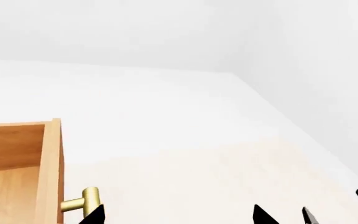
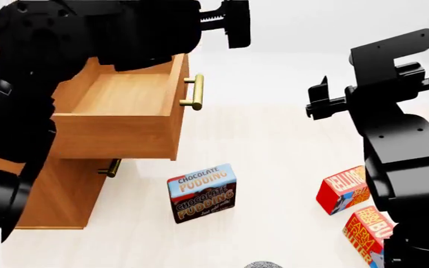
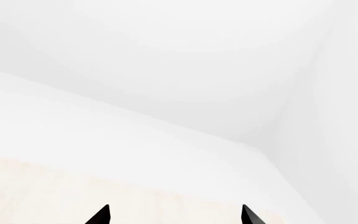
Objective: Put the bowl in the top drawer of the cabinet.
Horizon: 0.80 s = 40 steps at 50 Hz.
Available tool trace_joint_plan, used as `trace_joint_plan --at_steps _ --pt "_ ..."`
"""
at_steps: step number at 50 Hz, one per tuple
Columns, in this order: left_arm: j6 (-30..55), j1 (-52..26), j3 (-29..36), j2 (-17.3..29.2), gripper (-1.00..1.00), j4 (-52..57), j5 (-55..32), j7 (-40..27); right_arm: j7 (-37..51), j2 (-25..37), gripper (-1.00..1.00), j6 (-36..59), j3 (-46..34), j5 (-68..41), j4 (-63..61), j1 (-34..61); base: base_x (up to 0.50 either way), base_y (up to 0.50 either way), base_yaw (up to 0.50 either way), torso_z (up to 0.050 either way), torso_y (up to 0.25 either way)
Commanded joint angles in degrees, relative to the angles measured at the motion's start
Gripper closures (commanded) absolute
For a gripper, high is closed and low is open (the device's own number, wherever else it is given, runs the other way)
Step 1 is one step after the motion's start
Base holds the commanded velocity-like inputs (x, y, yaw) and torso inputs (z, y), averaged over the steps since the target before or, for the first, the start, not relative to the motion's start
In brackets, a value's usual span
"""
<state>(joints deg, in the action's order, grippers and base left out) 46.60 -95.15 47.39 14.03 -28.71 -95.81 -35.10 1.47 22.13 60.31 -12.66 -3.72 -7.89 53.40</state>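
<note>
The cabinet (image 2: 58,195) stands at the left. Its top drawer (image 2: 118,120) is pulled out, with nothing showing inside and its brass handle (image 2: 194,92) facing right. A corner of that top drawer (image 1: 17,158) and its handle (image 1: 84,200) show in the left wrist view. Only a grey speckled sliver at the head view's bottom edge looks like the bowl (image 2: 263,264). My left gripper (image 2: 237,25) (image 1: 179,217) hangs open above and beyond the drawer's front. Off to the right, my right gripper (image 2: 315,103) (image 3: 174,217) is open in mid-air, holding nothing.
A chocolate pudding box (image 2: 201,192) stands on the pale surface in front of the cabinet. Two red-orange boxes (image 2: 345,190) (image 2: 367,226) lie at the right beside my right arm. The lower drawer is shut, and its handle (image 2: 111,167) shows under the open one.
</note>
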Motion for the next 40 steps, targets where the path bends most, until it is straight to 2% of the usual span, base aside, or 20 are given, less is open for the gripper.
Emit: trace_joint_plan --at_steps 1,8,19,27,32,40 --pt "0.8 -1.2 -7.2 6.4 -1.0 17.7 -9.7 -9.9 0.1 -0.1 -1.0 0.8 -0.6 0.0 -0.5 0.1 0.0 0.0 0.0 0.0 0.0" --pt "-0.9 5.3 -11.6 13.4 -1.0 33.6 -16.5 -17.1 0.5 -0.1 -1.0 2.0 1.0 -0.4 -1.9 0.6 0.0 0.0 0.0 0.0 0.0" --pt "-5.7 21.6 -16.7 22.6 -1.0 53.1 -23.1 -20.5 2.7 1.7 -1.0 5.5 1.9 1.0 -11.4 -1.0 0.0 0.0 0.0 0.0 0.0" --pt "-8.6 32.9 -17.8 26.3 -1.0 64.6 -26.2 -21.8 3.9 2.0 -1.0 5.8 5.1 1.0 -16.2 -4.1 0.0 0.0 0.0 0.0 0.0" --pt "-8.3 38.8 -16.6 26.8 -1.0 69.7 -25.3 -21.4 4.6 2.6 -1.0 5.1 4.9 1.6 -16.9 -5.7 0.0 0.0 0.0 0.0 0.0" --pt "-7.7 46.7 -14.4 26.5 -1.0 66.1 -19.4 -17.3 5.3 2.9 -1.0 3.4 3.4 2.4 -16.6 -7.2 0.0 0.0 0.0 0.0 0.0"
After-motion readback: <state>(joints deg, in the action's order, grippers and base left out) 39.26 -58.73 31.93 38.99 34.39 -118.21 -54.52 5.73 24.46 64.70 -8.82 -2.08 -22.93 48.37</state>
